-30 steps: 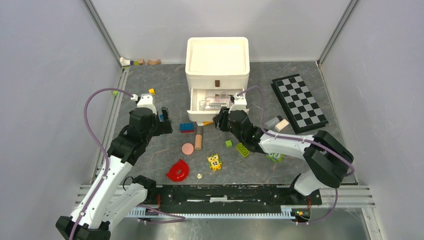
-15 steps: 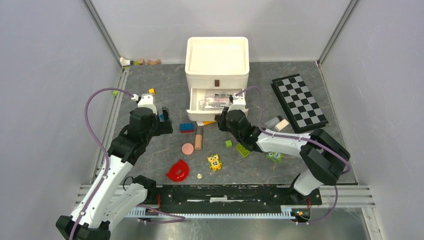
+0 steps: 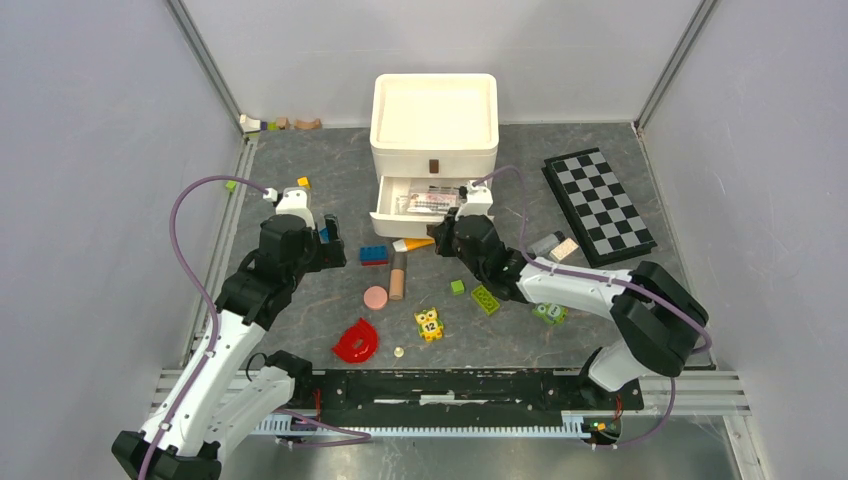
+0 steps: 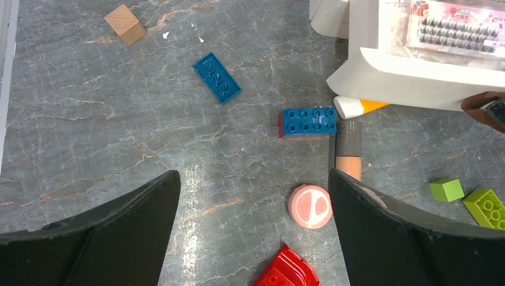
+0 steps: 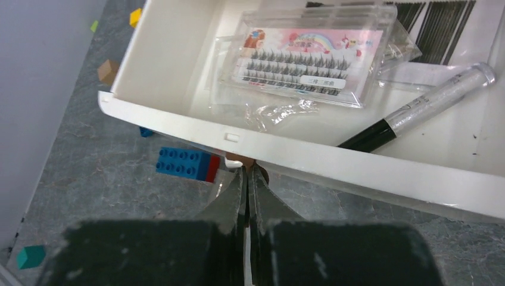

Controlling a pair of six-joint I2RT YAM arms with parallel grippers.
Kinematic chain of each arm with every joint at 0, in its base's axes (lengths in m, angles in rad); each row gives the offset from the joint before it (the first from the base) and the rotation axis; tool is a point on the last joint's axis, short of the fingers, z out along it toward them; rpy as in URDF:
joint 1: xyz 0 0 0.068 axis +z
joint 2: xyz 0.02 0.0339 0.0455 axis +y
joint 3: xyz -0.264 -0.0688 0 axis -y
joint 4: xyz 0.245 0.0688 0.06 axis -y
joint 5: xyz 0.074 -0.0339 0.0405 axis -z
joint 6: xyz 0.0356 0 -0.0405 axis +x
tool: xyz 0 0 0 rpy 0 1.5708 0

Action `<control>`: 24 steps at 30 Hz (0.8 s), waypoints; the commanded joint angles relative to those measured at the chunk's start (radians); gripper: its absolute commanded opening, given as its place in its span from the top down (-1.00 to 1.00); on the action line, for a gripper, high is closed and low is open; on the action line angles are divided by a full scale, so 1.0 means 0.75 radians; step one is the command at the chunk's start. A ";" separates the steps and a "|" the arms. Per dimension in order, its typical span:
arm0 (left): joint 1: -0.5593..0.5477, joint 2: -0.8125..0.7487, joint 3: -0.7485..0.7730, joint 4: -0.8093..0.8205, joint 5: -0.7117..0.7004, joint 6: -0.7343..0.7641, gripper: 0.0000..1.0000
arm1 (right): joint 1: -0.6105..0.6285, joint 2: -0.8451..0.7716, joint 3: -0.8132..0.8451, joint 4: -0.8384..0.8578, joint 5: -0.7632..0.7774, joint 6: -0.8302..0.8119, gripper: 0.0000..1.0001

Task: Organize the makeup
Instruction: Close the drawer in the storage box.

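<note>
- Left tool (image 4: pixel 253 179): jaws spread wide and holding nothing. It hovers over the counter (image 4: pixel 119 119), near the loose cosmetics.
- Round pink disc (image 4: pixel 309 206): flat on the counter, just beyond the red half-ring (image 4: pixel 286 271). Not yet stowed.
- Beige stick (image 4: pixel 348 156): lying just past the disc, with its far end beside the blue brick (image 4: pixel 308 121). Not yet stowed.
- Orange tube (image 4: pixel 360 107): on the counter at the drawer's front lip, white cap pointing left. More of it shows than a second ago.
- Right tool (image 5: pixel 245 173): its jaws were half apart a second ago and are now pressed fully together. The tips sit at the brown handle tab (image 5: pixel 234 159) under the drawer front. Whether they pinch the tab cannot be told.
- Drawer (image 5: pixel 357 173): it sits further back into the cabinet (image 3: pixel 435 150) than before. It holds the lash packet (image 5: pixel 312 59), a clear packet (image 5: pixel 280 110) and the thin pencil (image 5: pixel 417 110).
- Assessment: several cosmetics are still outside, so the drawer probably needs to stay open or be pulled out again.
</note>
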 commanded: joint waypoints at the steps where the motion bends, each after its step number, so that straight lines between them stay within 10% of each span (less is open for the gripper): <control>1: 0.006 -0.004 -0.002 0.061 -0.003 0.026 -1.00 | -0.007 -0.085 0.104 0.112 -0.004 -0.026 1.00; 24: 0.007 0.001 -0.004 0.062 -0.001 0.026 -1.00 | -0.060 0.080 0.338 0.078 0.113 -0.281 1.00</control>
